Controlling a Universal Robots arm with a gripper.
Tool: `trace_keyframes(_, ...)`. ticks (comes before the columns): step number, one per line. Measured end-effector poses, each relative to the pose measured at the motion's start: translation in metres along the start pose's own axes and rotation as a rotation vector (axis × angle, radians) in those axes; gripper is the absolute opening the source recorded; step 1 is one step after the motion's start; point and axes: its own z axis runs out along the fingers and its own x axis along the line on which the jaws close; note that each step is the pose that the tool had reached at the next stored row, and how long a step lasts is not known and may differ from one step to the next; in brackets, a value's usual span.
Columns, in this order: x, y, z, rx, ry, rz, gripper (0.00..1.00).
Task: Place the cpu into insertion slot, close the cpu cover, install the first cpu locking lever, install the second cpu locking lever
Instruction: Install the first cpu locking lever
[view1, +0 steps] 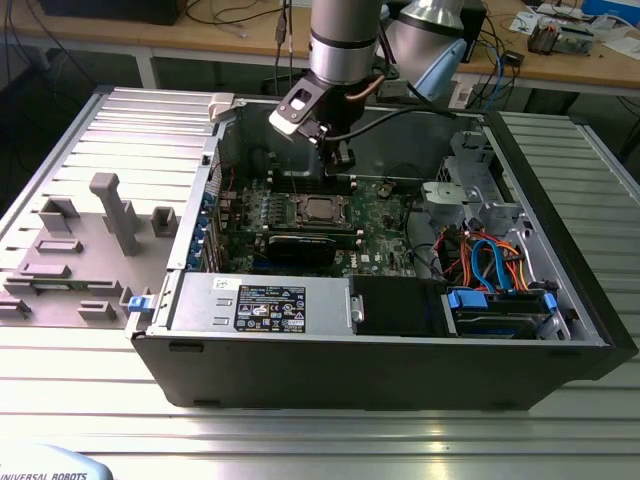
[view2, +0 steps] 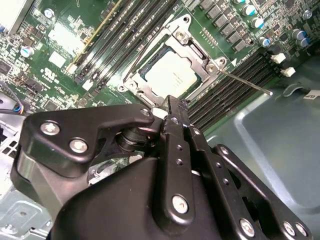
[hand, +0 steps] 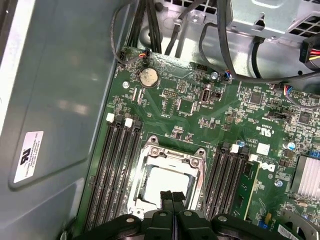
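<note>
Sitting on a slatted metal bench (view1: 300, 440), an open computer case (view1: 350, 370) takes up the middle of the exterior view, with a flat grey panel (view1: 80, 230) of raised fittings lying at its 9 o'clock. The arm (view1: 345, 40) comes down into the case from 12 o'clock. Inside, the green circuit board (view1: 385, 215) lies flat on the case floor, with a bundle of blue and orange cables (view1: 490, 255) at its 3 o'clock and a labelled metal box (view1: 260, 300) at its 7 o'clock.

The hand (view1: 344, 172) hangs just above the board at roughly 1 o'clock of the insertion slot (view1: 299, 211). In both wrist views its fingers (hand: 165, 196) are pressed together with nothing between them. The cpu cover (view2: 197, 50) lies flat over the slot, and the cpu (view2: 167, 75) sits inside it, its pale silver top showing through the cover's square window. A thin metal lever (view2: 247, 82) angles out from one corner of the cover, across the long black memory slots (view2: 227, 85) beside it, and is not latched down
</note>
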Motion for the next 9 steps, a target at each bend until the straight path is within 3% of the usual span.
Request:
trace_keyframes(3, 0.0, 0.0, -0.0001, 0.0008, 0.0002, -0.033, 0.11)
trace_keyframes(9, 0.0, 0.0, -0.0001, 0.0028, 0.0011, -0.142, 0.11)
